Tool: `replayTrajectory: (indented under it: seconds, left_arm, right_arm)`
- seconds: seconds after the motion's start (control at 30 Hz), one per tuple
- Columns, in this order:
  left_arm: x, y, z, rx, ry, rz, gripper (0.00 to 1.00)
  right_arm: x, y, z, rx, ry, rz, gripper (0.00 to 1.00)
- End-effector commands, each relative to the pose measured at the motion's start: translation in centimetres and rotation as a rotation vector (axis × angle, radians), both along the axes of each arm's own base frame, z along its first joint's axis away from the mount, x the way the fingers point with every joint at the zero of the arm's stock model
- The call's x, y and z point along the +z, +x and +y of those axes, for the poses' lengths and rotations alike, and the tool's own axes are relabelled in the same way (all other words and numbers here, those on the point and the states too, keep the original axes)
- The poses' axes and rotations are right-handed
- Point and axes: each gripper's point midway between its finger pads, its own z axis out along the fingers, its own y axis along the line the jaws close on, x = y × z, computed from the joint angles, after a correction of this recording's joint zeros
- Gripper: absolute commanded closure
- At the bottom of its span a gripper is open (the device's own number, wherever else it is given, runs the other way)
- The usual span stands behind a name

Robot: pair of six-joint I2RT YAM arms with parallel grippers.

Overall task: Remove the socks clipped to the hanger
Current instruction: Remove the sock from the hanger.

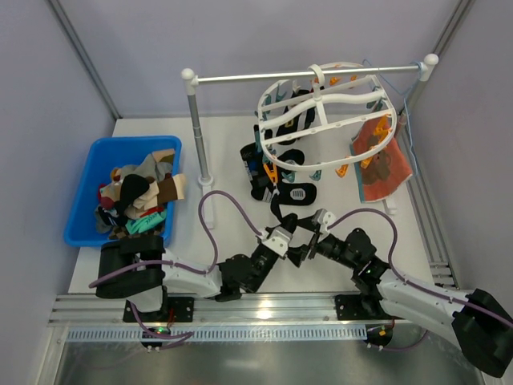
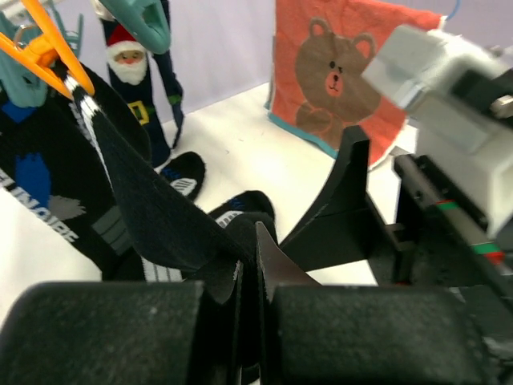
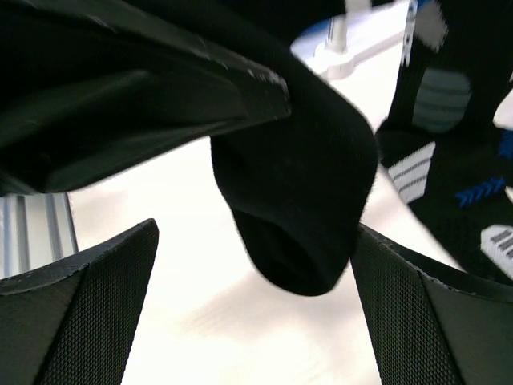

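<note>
Nearest us, our left gripper point(image 2: 250, 289) is pinched together on a black sock point(image 2: 152, 208), whose fabric runs taut up to an orange clip point(image 2: 48, 52). Our right gripper point(image 3: 255, 237) stands spread wide, one pad on either side of that sock's rounded end, not closed on it. Beyond, a Santa sock point(image 2: 128, 68) hangs from a teal clip point(image 2: 144, 20), and more dark socks point(image 1: 284, 160) dangle from the white oval hanger point(image 1: 345, 98), itself hooked on the rail stand point(image 1: 240, 79). An orange-red bear cloth point(image 2: 345, 80) hangs at the hanger's right. Far left, a blue bin point(image 1: 84, 184) holds loose socks point(image 1: 140, 192).
</note>
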Motion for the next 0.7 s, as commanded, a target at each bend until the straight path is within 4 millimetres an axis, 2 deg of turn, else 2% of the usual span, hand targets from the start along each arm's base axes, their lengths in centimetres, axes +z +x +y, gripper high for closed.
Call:
replayTrajectory:
  seconds: [0.0,0.17,0.27,0.3,0.33,0.37,0.4,0.47,0.6,0.63,0.67]
  left_arm:
    - [5.1,-1.3,0.2,-0.090,-0.327,-0.002,1.00]
    - [4.6,-2.4,-1.1,-0.179,-0.365,0.050,1.00]
    - [4.3,-2.9,-2.1,-0.214,-0.362,0.080,1.00]
    - [4.3,-3.0,-2.2,-0.221,-0.364,0.082,1.00]
    - [4.3,-3.2,-2.3,-0.226,-0.367,0.084,1.00]
    - [4.3,-3.2,-2.3,-0.230,-0.369,0.085,1.00]
    - [4.5,-3.2,-2.2,-0.233,-0.374,0.086,1.00]
    - [4.5,-3.4,-2.1,-0.237,-0.374,0.091,1.00]
    - [4.6,-3.0,-1.3,-0.204,-0.372,0.090,0.99]
    - [4.9,-2.8,-1.0,-0.195,-0.377,0.087,0.91]
    - [4.9,-2.6,-0.6,-0.172,-0.370,0.085,0.82]
  right_arm:
    - [1.7,0.8,0.2,-0.026,0.026,-0.086,0.00]
    - [1.9,0.9,-0.4,-0.055,0.053,-0.111,0.00]
    - [3.2,1.0,-1.0,-0.088,0.100,-0.153,0.00]
    - [2.3,0.8,-1.5,-0.098,0.091,-0.144,0.02]
    - [2.2,1.0,-1.7,-0.113,0.075,-0.160,0.06]
    - [2.6,1.2,-2.1,-0.136,0.083,-0.169,0.12]
    - [2.4,1.2,-2.1,-0.139,0.079,-0.159,0.33]
    - [2.5,1.2,-2.1,-0.134,0.080,-0.160,0.46]
    - [1.8,1.6,-2.0,-0.150,0.055,-0.132,0.85]
    - [1.2,1.9,-2.1,-0.160,0.039,-0.115,0.96]
    - [0.9,2.0,-2.1,-0.167,0.031,-0.107,0.96]
